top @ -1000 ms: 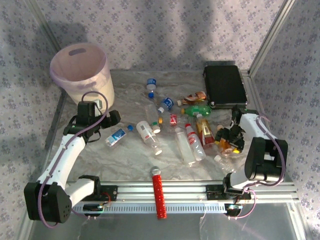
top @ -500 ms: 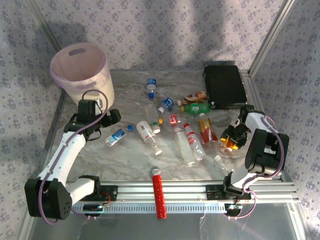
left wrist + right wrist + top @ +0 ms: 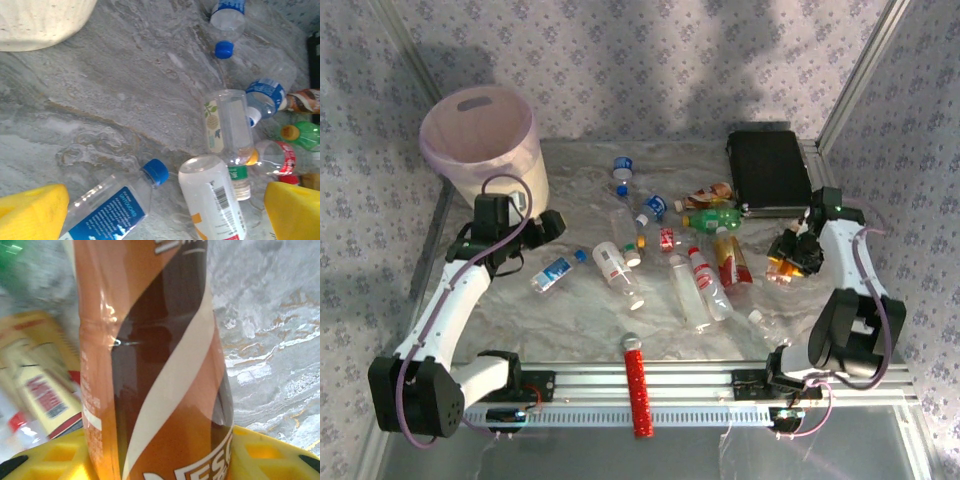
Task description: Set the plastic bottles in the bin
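Top external view, bin: the bin (image 3: pixel 480 140) stands upright at the upper left of the frame, mouth facing up.
Plastic bottles: the plastic bottles (image 3: pixel 692 290) lie scattered on the tabletop (image 3: pixel 570 180) across the middle of the frame, all outside the bin.
Left gripper: the left gripper (image 3: pixel 548 226) sits just below and right of the bin, jaws spread wide, nothing between them.
Left wrist view: yellow fingers (image 3: pixel 30 212) show in both lower corners. Between them, at lower centre, a blue-label bottle (image 3: pixel 107 210) and a white bottle (image 3: pixel 215 200) lie on their sides. The blue-label bottle does not touch a finger.
Right gripper: the right gripper (image 3: pixel 790 256) is at the right of the frame, just below the black case (image 3: pixel 769 172), and is closed on a brown-orange bottle (image 3: pixel 779 267).
Right wrist view: the brown-orange bottle runs top to bottom through the centre, with yellow pads (image 3: pixel 265 450) against it on both sides at the bottom edge. It is clear of the tabletop.
Green bottle: the green bottle (image 3: pixel 713 217) lies on its side, left of the black case's lower corner.
Red ribbed cylinder: the red ribbed cylinder (image 3: pixel 637 385) is at lower centre, below the bottles.
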### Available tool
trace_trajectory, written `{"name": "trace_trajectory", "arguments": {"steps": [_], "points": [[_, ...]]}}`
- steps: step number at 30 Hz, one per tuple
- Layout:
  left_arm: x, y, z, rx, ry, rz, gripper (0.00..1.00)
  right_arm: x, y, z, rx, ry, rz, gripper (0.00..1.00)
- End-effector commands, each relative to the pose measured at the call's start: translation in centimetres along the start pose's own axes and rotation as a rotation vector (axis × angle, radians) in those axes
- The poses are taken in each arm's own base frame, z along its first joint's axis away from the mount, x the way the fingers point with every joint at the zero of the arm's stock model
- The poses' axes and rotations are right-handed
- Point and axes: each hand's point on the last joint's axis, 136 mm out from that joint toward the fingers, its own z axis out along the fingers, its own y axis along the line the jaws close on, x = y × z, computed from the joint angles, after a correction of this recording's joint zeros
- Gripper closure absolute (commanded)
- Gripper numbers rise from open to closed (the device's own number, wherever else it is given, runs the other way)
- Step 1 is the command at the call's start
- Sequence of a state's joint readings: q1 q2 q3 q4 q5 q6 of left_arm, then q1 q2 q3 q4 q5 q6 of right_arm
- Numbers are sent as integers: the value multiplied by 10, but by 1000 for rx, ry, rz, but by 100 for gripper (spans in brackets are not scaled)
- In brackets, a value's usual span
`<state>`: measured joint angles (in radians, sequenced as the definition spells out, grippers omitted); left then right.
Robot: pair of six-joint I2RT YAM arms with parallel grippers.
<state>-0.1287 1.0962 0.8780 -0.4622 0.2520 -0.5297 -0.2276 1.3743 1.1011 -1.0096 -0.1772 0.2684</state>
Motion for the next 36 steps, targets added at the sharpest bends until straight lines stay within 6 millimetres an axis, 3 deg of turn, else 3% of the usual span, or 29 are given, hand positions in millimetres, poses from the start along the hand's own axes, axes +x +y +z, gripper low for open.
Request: {"name": "trace_trajectory", "arguments": {"steps": [1, 2, 5, 10, 13, 16, 21, 25, 36], "points": [[-12, -31, -7, 123, -19, -13, 0, 7, 35, -42, -105, -41, -76, 48], [-12, -38, -7, 159, -14, -27, 0, 3, 47, -52, -140, -66, -96, 48], [-18, -65, -9, 300, -22, -76, 0, 17, 115, -74, -310, -69, -251, 49], [-19, -102, -15, 388, -16, -54, 0, 76, 237, -89, -561, 27, -582, 50], [-18, -119, -20, 445, 2, -69, 0, 110, 285, -87, -657, 86, -774, 50], [-16, -129, -22, 474, 15, -86, 1, 138, 319, -81, -708, 129, -914, 50], [-13, -136, -23, 490, 21, -102, 4, 175, 358, -70, -804, 196, -1049, 49], [-13, -142, -22, 519, 26, -117, 7, 185, 374, -58, -808, 212, -1097, 49], [-8, -151, -8, 550, 71, -154, 27, 174, 402, -67, -909, 55, -1087, 49]]}}
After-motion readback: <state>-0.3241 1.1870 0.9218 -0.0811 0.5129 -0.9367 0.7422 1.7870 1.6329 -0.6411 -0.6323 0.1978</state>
